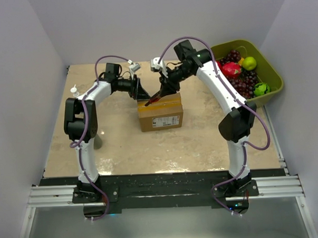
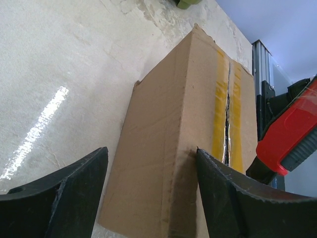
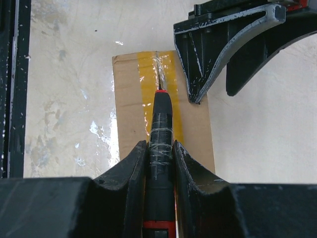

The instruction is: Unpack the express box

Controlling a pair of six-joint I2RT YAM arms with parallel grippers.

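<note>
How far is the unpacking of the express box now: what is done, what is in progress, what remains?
Done: the yellow tape on the express box looks split along part of the seam. In hand: the right gripper holds a cutter with its tip on that seam, and the left gripper stands open astride a box edge. Left: the flaps are closed; nothing is out yet.

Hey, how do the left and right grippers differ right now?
The left gripper is open, holding nothing; the right gripper is shut on a red-and-black cutter. The left gripper straddles one edge of the express box; the right gripper points its cutter at the yellow tape seam. Both are at the box.
</note>
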